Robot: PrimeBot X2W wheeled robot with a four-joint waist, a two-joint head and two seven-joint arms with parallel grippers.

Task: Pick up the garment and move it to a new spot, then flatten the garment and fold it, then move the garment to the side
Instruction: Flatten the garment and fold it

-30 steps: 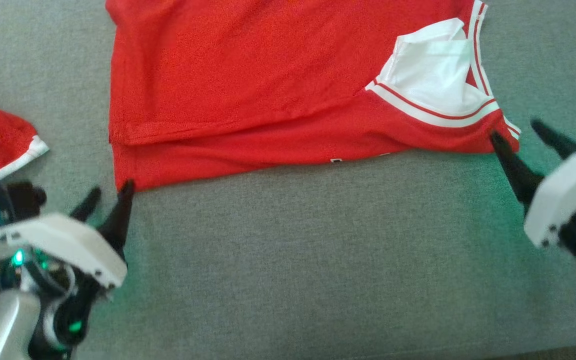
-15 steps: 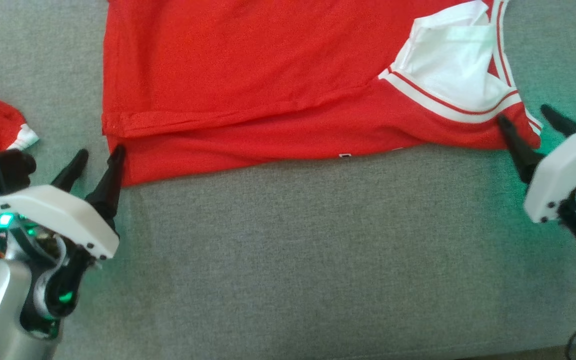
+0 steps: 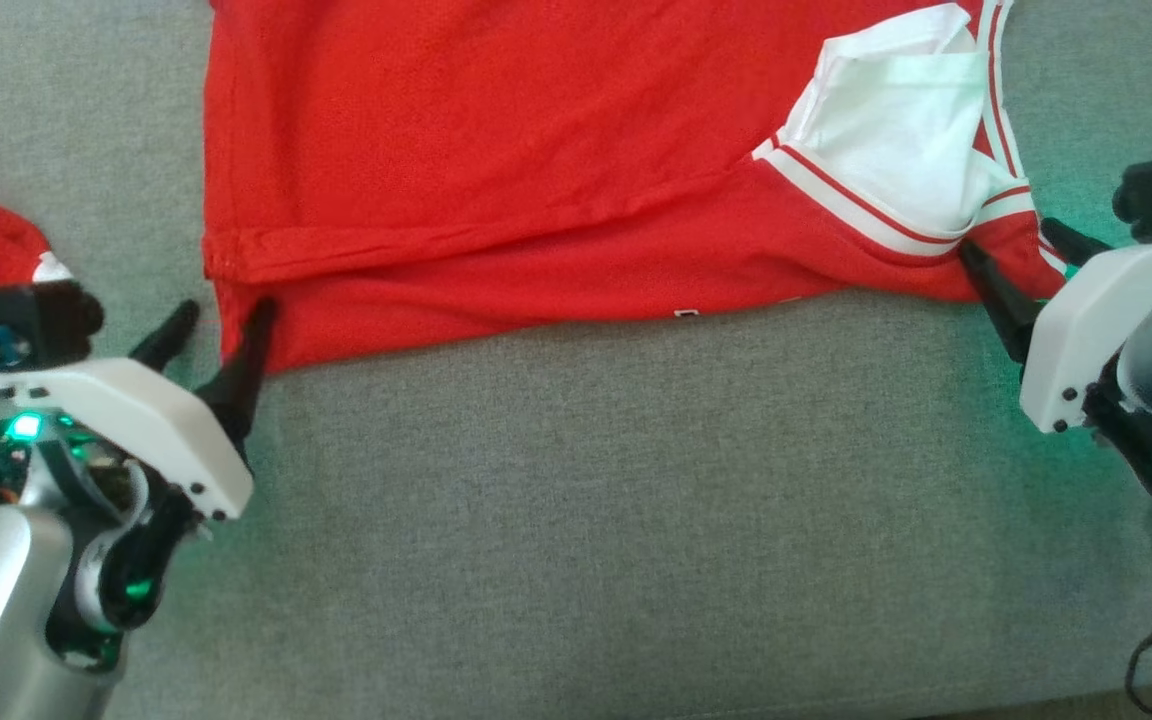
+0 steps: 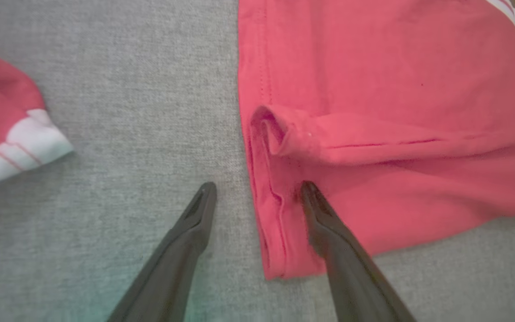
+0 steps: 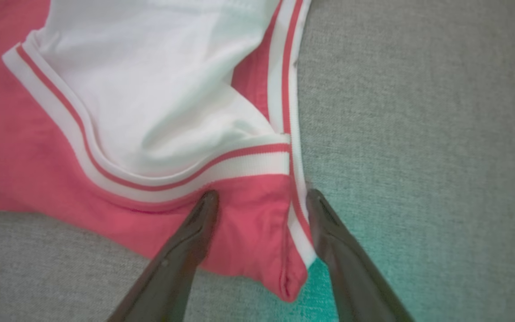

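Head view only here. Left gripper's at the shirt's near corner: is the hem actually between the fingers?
Observer: Yes. In the left wrist view the left gripper is open and straddles the garment's side hem: one finger over red cloth, the other over the grey surface.
Operator: Right side?
Observer: The right gripper is open too; the corner tip lies between its fingers, one tip just below the white striped trim.
Operator: Anything bunched?
Observer: The fold's end is rolled into a small open tube just beyond the left gripper.
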